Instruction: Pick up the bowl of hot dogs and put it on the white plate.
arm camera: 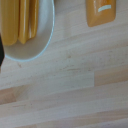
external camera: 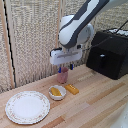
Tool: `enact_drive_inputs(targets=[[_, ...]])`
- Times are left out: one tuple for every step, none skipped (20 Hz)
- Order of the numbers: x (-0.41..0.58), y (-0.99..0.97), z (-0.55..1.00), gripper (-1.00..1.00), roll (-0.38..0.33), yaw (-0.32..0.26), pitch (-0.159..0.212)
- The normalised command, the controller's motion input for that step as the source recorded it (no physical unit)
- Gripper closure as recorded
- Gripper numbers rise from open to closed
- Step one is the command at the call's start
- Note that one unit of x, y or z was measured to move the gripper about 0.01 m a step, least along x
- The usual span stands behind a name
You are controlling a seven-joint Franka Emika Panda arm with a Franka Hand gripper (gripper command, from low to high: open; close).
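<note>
so fingers point(external camera: 65, 65) apart, empty, above hot dog bowl point(external camera: 57, 92); white plate point(external camera: 27, 107) just beside bowl.

Arm point(external camera: 80, 25) bent downward; pincer point(external camera: 65, 65) hangs empty, fingers apart.

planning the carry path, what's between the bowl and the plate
Nothing: only a short bare strip of wooden table separates the bowl from the plate, seen in the exterior view.
</note>
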Motion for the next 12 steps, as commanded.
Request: enact_drive_inputs(targets=[[-0.083,0.0,-0.48,-1.0,-0.008,0.0,0.038],[-0.083,0.01,-0.48,-1.0,-0.013,0.0,0.049],[-0.051,0.04,-0.48,-1.0,-0.027,0.0,0.058],[-0.031,0.07,-0.48,-1.0,-0.041,0.0,0.061],[-0.02,0.09,-0.47,-1.0,-0.057,0.0,0.056],[-0.034,0.09,-0.45,-1.0,-0.063,0.0,0.05],[-0.063,0.11,-0.42,-1.0,-0.083,0.0,0.027],[-0.063,0.15,-0.39,-1.0,-0.101,0.0,0.026],[-0.077,0.15,-0.37,-1.0,-0.102,0.0,0.03],[-0.077,0.17,-0.35,-1.0,-0.103,0.0,0.028],[-0.046,0.21,-0.35,-1.0,-0.121,0.0,0.024],[-0.003,0.23,-0.35,-1.0,-0.131,0.0,0.014]])
